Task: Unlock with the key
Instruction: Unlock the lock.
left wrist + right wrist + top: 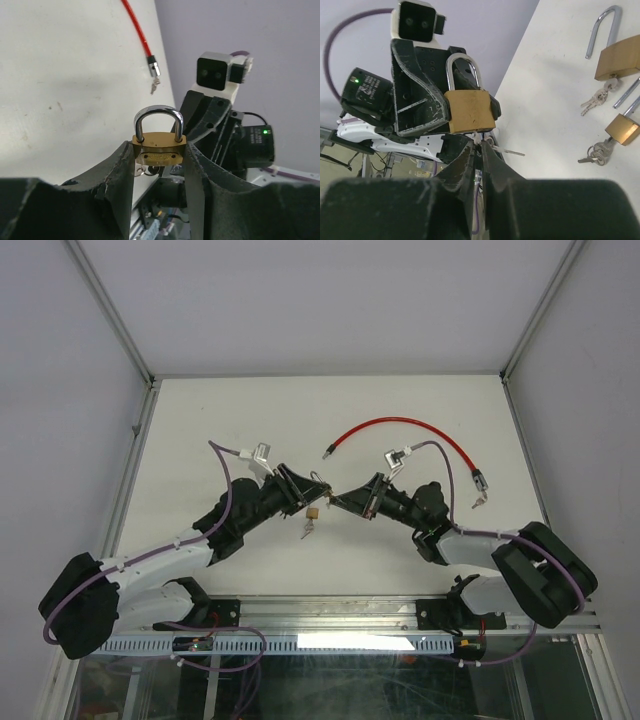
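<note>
The brass padlock (469, 111), silver shackle (158, 111) closed and uppermost, is held aloft just nearward of the red cable (400, 423), keys (307, 531) hung beneath.

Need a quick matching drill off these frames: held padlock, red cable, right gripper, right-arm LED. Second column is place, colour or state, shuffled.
Things:
1. padlock
2. red cable
3. right gripper
4. LED on the right arm

Place, colour or state:
A. glowing green
B. shut on the key, just under the lock body
C. lying loose on the table
D. clamped between the left gripper fingers, shackle closed

Pairs: 1-D, 2-C, 3-B, 4-A
</note>
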Robot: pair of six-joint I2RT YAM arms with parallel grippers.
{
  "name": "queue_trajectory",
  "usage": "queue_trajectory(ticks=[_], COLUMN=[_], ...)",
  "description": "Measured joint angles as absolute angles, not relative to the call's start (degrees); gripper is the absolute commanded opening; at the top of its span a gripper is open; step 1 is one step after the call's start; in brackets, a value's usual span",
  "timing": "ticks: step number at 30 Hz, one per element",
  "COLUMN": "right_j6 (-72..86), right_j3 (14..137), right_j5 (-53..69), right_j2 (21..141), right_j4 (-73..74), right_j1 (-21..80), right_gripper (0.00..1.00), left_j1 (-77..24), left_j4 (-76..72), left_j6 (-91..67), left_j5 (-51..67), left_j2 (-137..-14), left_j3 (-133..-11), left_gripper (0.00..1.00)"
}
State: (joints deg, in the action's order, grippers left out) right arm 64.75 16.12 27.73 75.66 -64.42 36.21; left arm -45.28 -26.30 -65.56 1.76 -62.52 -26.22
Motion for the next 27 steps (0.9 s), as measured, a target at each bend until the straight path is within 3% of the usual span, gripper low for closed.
queue_trajectory(ticks=[7,15,27], right_j6=[56.12,38.79,27.20], right_j3=[16.86,24.84,31.81], right_j5=[28.12,26.13,28.58], right_j2=[67.59,53.41,59.86], right_j4=[-51.29,-23.55,-10.24], right_j1=[35.42,34.85,34.83], right_gripper=[0.36,0.52,0.51], left_j1=[-46.57,-46.57,-47.29], left_j4=[-10.28,-2.68,-0.03], left_j6=[-54.98,-39.40,-26.94], left_j5=[1.13,5.74,17.10], left_j2=[-62.61,-67.46,-70.76], left_j3=[-34.37,-38.37,-41.54], left_gripper=[0.00,0.01,0.00])
